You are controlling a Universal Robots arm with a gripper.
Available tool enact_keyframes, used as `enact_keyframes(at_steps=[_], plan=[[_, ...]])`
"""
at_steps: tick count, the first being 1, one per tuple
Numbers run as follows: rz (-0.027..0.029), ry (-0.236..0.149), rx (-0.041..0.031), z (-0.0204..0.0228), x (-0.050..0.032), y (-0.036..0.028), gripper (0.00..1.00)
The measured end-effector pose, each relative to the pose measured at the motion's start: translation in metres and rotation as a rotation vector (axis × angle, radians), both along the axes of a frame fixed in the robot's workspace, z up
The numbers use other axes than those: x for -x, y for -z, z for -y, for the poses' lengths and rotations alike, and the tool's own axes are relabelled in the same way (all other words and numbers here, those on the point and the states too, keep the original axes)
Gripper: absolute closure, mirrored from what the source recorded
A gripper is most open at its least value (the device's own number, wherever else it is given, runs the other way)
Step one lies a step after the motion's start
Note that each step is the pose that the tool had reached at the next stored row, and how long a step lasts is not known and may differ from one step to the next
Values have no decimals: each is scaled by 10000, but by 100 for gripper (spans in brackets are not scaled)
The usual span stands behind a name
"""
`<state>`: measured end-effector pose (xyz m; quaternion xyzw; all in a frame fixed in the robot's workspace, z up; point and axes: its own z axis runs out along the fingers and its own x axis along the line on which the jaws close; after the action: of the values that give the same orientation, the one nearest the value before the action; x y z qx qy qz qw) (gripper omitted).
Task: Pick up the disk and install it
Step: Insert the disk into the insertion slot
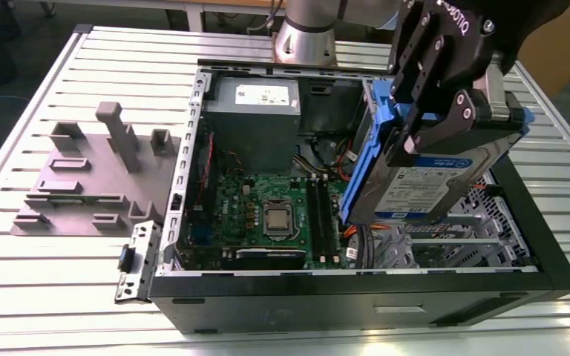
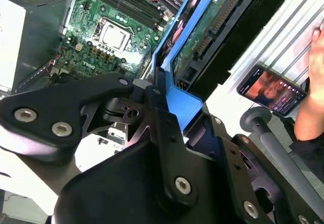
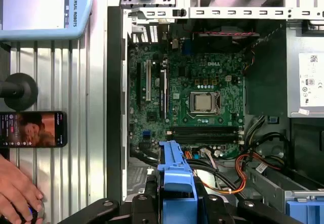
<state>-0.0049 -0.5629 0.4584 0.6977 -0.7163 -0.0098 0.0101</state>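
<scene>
Pincer, nearest the lens in the exterior view, clenched on the disk; its black fingers bear on the blue carrier frame, which runs round the disk's edges.

The disk hangs upright, label toward the exterior view, above the open computer case; it sits over the metal drive cage at the case's end nearest the tabletop edge on the exterior view's right; whether its lower edge touches the cage cannot be told.

Within the case: motherboard with 1 filled processor socket, grey power supply, orange cables lying close by the cage. A grey fixture plate rests near the tabletop edge on the exterior view's left. In the first wrist view a phone and a person's hand lie on the tabletop beside the case wall.

Judgement, step in hand (installing):
- the upright disk looks fit to go down edge-first into the cage;
- carrier rails should meet the cage guides squarely; a skewed entry is likely to jam;
- the orange cables risk being pinched under the connector end;
- a slow descent and a firm grip until the carrier seats seem prudent; the hand is best kept clear of the arm.
</scene>
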Motion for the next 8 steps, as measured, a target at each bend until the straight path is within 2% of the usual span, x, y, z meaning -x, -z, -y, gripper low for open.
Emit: enact_keyframes(at_steps=[8], plan=[[0,0,1,4,-4,-36,64]])
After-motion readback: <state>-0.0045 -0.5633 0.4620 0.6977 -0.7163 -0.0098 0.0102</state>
